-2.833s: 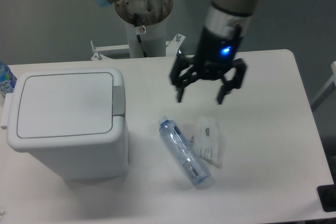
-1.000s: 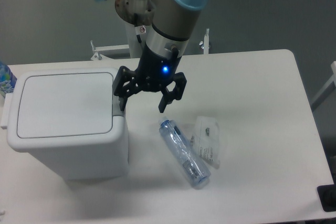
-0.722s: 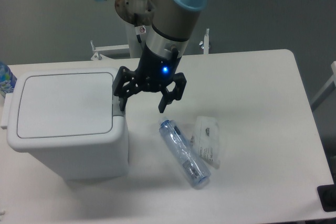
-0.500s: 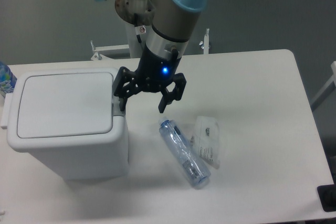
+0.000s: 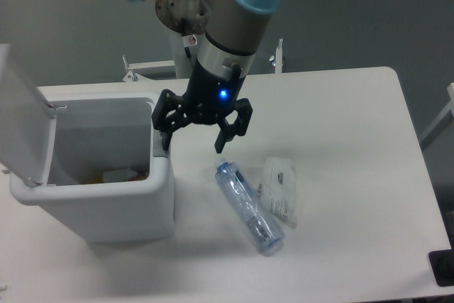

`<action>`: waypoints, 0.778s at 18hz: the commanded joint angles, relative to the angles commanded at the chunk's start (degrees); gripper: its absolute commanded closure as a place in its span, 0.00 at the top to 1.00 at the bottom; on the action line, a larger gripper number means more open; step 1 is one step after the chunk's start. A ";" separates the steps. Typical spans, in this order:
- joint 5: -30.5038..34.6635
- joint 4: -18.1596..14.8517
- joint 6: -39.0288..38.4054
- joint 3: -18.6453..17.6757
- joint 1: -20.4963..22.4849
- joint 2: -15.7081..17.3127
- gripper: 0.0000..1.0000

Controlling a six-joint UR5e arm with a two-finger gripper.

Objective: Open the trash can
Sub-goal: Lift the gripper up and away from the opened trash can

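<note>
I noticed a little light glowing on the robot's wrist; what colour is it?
Blue. The light sits just above the gripper, clear in the fixed camera view.

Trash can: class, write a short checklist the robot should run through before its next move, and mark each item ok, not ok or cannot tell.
1. Lid swung up, trash can open: ok.
2. Gripper jaws spread, holding nothing: ok.
3. One finger clear of the latch on the can's right edge: cannot tell, it sits right at it.
4. Bottle and packet lying apart from the gripper: ok.
5. Can contents identifiable: cannot tell.
</note>
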 joint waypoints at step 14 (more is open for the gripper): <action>19.67 -0.87 31.26 5.29 9.32 -1.49 1.00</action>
